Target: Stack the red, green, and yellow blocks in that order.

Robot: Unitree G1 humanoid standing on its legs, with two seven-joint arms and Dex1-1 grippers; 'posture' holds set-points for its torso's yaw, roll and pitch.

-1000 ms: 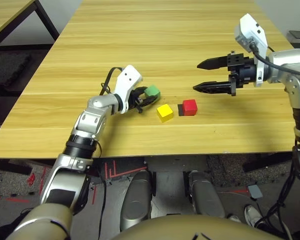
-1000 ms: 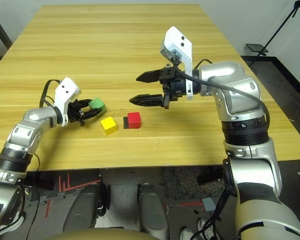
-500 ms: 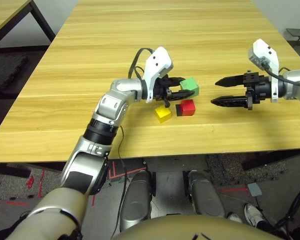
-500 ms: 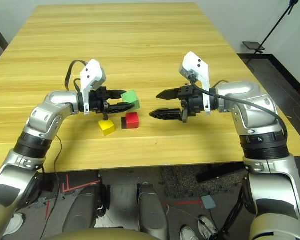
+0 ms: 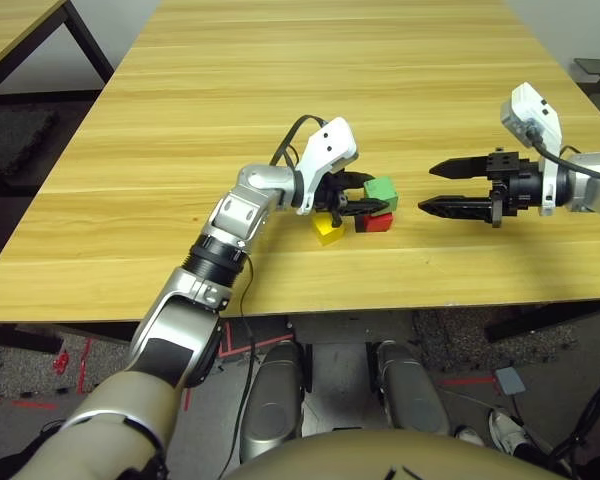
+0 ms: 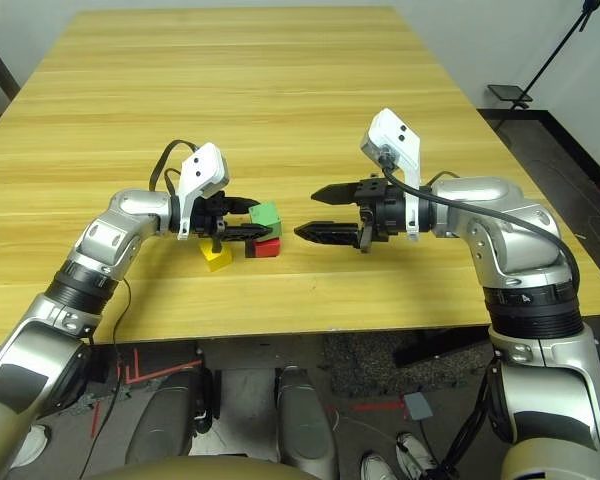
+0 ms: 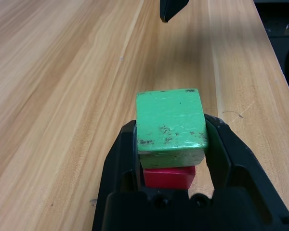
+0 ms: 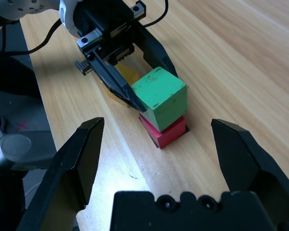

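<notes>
Left gripper: pinching the green cube block, just brought lower, over the red one
Red cube block: on the table, directly under green; contact hard to tell
Yellow cube block: nine o'clock from red, waiting its turn
Right gripper: spread, empty, three o'clock from green
Stack: second layer nearly made, I'd say

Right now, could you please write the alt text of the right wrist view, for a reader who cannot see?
The left end effector grips a green block on or just above a red block. A yellow block is partly hidden behind it. The right end effector is open, holding nothing.
</notes>
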